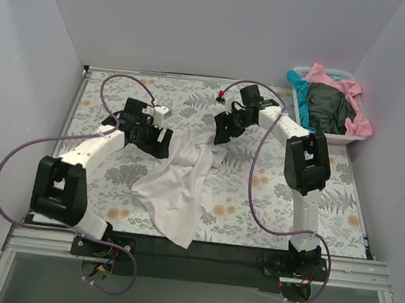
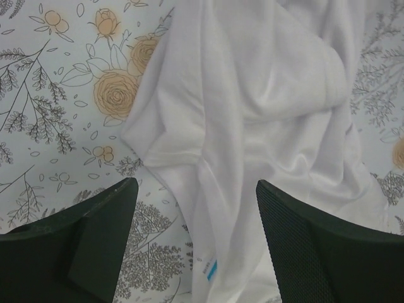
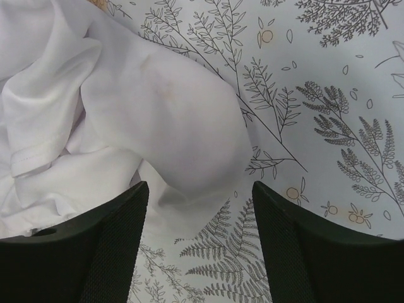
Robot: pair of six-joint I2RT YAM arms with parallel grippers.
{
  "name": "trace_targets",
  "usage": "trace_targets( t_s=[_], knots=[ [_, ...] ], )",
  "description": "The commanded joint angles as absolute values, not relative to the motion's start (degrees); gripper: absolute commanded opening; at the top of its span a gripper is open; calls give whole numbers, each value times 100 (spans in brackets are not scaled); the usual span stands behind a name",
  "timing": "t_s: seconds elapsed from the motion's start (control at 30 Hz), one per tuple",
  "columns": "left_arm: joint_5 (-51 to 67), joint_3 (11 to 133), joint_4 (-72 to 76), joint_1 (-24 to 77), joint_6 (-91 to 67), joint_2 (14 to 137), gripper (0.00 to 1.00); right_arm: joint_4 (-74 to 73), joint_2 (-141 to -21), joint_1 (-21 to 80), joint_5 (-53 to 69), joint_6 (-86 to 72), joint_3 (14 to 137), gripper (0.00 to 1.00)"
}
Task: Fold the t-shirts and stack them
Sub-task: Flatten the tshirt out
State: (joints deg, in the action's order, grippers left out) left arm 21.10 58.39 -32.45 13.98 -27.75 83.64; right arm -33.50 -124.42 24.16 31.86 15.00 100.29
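Observation:
A large white t-shirt (image 1: 181,182) lies crumpled in the middle of the fern-printed sheet (image 1: 329,195), trailing toward the near edge. My left gripper (image 1: 161,144) is open just above its left upper edge; in the left wrist view the white cloth (image 2: 252,113) with a small blue label runs between the open fingers (image 2: 104,233). My right gripper (image 1: 223,130) is open above the shirt's upper right end; in the right wrist view a rounded fold of the white shirt (image 3: 170,120) lies just ahead of the open fingers (image 3: 297,246). Pink, teal and dark grey-green shirts (image 1: 328,107) lie heaped in the basket.
The white plastic basket (image 1: 330,136) stands at the back right corner of the table. White walls close in the left, back and right sides. The arm bases and cables sit along the near edge.

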Motion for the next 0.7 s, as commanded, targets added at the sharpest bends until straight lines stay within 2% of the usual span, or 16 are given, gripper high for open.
trace_targets(
  t_s=[0.0, 0.03, 0.1, 0.13, 0.17, 0.23, 0.27, 0.3, 0.33, 0.43, 0.47, 0.67],
  knots=[
    [1881, 6327, -2935, 1362, -3199, 8840, 71, -3296, -12595, 2426, 3445, 1476, 10081, 61],
    [1898, 6398, -2927, 1362, -3225, 9103, 71, -3313, -12586, 2426, 3515, 1503, 10046, 54],
    [1759, 6486, -2761, 1362, -3331, 9316, 71, -3313, -12525, 2426, 3533, 1555, 9888, 46],
    [1688, 6486, -2708, 1362, -3331, 9456, 69, -3313, -12437, 2426, 3551, 1634, 9844, 36],
    [1670, 6478, -2664, 1362, -3322, 9518, 66, -3305, -12402, 2426, 3551, 1670, 9757, 31],
    [1819, 6486, -2646, 1362, -3261, 9632, 56, -3313, -12279, 2417, 3516, 1714, 9686, 17],
    [2098, 6478, -2663, 1354, -3209, 9702, 48, -3313, -12235, 2400, 3507, 1749, 9651, 2],
    [2179, 6469, -2680, 1362, -3182, 9738, 41, -3322, -12191, 2382, 3498, 1749, 9598, 1],
    [2206, 6469, -2672, 1354, -3199, 9764, 27, -3322, -12069, 2364, 3498, 1749, 9554, 1],
    [2197, 6521, -2795, 1275, -3129, 9765, 3, -3357, -11665, 2224, 3463, 1819, 9317, 1],
    [2276, 6487, -2821, 1135, -3094, 9634, 0, -3410, -11550, 2128, 3454, 1898, 9247, 1],
    [2478, 6162, -2856, 371, -2883, 8896, 0, -3919, -10583, 1837, 3015, 2416, 8684, 1]
  ],
)
